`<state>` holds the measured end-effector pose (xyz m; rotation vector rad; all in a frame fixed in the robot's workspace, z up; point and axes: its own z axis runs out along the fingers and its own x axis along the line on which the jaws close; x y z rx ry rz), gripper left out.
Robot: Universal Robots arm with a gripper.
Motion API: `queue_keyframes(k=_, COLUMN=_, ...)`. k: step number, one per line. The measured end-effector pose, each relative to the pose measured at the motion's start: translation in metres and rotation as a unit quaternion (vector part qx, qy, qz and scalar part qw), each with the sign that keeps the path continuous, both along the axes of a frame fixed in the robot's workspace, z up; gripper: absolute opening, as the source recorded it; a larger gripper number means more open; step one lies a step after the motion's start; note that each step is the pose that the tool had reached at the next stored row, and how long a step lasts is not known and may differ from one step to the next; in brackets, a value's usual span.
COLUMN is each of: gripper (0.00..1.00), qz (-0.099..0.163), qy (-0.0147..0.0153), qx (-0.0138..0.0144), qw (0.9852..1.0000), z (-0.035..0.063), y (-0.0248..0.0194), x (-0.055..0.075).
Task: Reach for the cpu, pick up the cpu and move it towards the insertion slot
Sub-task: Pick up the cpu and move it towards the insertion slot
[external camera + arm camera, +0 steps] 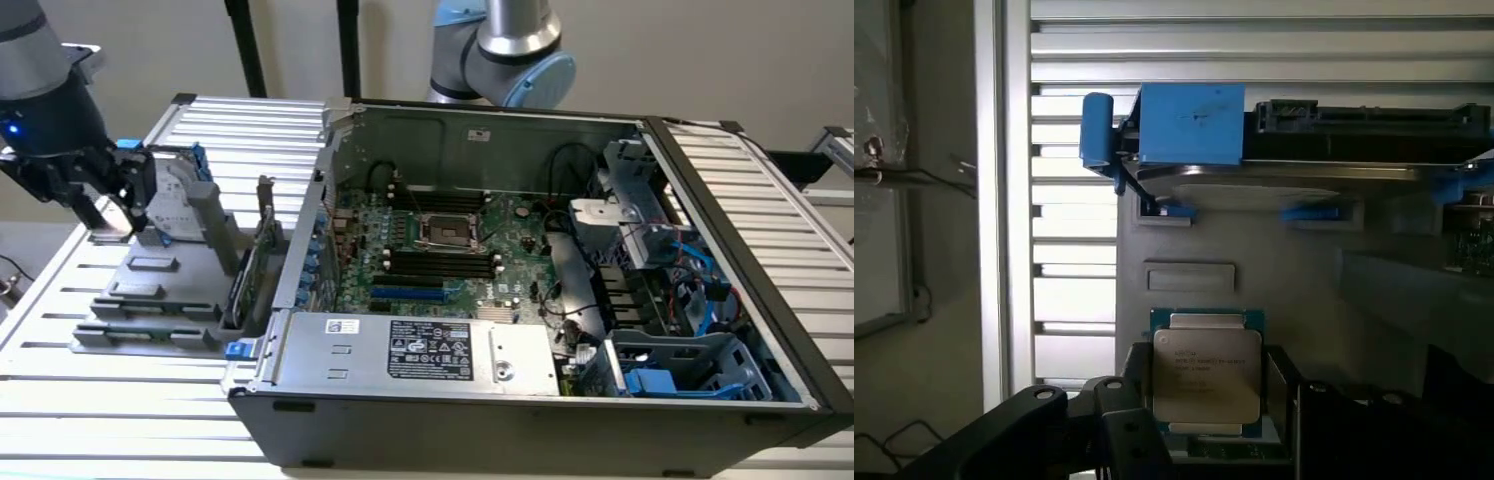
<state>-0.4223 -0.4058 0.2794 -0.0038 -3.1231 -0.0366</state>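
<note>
The cpu [1206, 375] is a flat square chip with a silver-grey lid and a thin green rim, lying low over the grey holder [1324, 300]. My gripper [1209, 400] has one dark finger against each of two opposite edges of the chip, shut on it. In the exterior view my gripper [114, 222] hangs at the far-left end of the grey holder [160, 290], outside the computer case. The insertion slot [447, 232], a square socket with a silvery frame and dark centre, sits on the motherboard well to the exterior view's right of the gripper.
An upright silver hard drive with blue rails [174, 195] [1294, 140] stands on the holder close beside the gripper. The open computer case [534, 420] has a tall near wall and a power supply [414, 350]. Black memory slots [441, 265] flank the socket. A second arm [501, 50] stands behind the case.
</note>
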Motion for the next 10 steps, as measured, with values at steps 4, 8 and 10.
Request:
queue_keyframes(k=4, gripper=0.55, qz=0.0, qy=0.0, qx=0.0001, qw=1.0, z=0.0184, y=-0.0001, x=0.009)
queue_keyframes(k=8, gripper=0.55, qz=0.0, qy=0.0002, qx=0.0008, qw=1.0, z=0.0364, y=-0.0006, x=0.025)
queue_keyframes(k=10, gripper=0.55, qz=0.0, qy=0.0004, qx=0.0018, qw=1.0, z=0.0439, y=-0.0008, x=0.033)
